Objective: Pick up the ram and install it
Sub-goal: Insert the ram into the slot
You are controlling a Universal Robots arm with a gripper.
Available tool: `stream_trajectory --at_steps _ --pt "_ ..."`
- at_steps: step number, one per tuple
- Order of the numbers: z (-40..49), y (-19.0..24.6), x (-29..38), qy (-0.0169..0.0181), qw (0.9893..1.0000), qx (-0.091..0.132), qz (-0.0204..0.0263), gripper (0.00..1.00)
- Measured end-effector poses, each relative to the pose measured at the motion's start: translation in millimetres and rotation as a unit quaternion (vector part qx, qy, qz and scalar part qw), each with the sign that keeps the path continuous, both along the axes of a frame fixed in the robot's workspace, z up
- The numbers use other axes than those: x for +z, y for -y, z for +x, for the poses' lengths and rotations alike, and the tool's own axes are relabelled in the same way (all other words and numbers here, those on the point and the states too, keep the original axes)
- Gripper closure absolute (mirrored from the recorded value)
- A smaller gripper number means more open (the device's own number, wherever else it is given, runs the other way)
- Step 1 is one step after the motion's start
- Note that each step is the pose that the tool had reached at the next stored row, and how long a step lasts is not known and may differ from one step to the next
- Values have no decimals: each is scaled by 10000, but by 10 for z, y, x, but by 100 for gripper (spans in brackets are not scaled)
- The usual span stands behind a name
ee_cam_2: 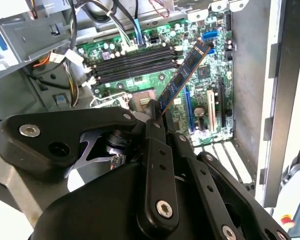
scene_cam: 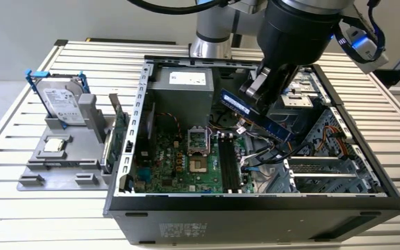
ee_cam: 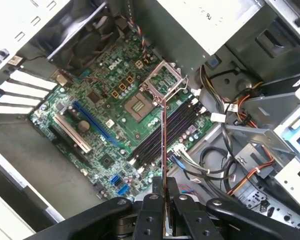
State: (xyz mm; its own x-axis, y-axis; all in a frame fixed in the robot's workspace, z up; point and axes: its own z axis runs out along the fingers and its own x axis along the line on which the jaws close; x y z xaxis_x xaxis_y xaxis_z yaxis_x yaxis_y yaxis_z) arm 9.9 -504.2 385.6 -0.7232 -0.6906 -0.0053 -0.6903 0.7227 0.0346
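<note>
My gripper hangs over the open computer case and is shut on the ram, a thin blue stick with dark chips. The ram is tilted in the air, above the cables at the exterior view's right of the motherboard. In the second wrist view the ram sticks out from between the black fingers toward the board. In the first wrist view the ram shows edge-on, at an angle across the black memory slots. Those slots lie empty on the green motherboard.
The case's metal walls surround the board, with a power supply at the back and drive cages and cables at the exterior view's right. Outside at the left stand a hard drive with blue rails, a grey fixture and a green expansion card.
</note>
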Motion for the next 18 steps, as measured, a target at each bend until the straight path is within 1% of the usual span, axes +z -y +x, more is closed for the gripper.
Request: stream_trajectory --at_steps 5,9,13,18 --pt "0 0 0 0 9997 -260 0 100" --pt "0 0 0 0 9989 -471 0 100" --pt "0 0 0 0 9976 -690 0 100" --pt "0 0 0 0 9952 -977 0 100"
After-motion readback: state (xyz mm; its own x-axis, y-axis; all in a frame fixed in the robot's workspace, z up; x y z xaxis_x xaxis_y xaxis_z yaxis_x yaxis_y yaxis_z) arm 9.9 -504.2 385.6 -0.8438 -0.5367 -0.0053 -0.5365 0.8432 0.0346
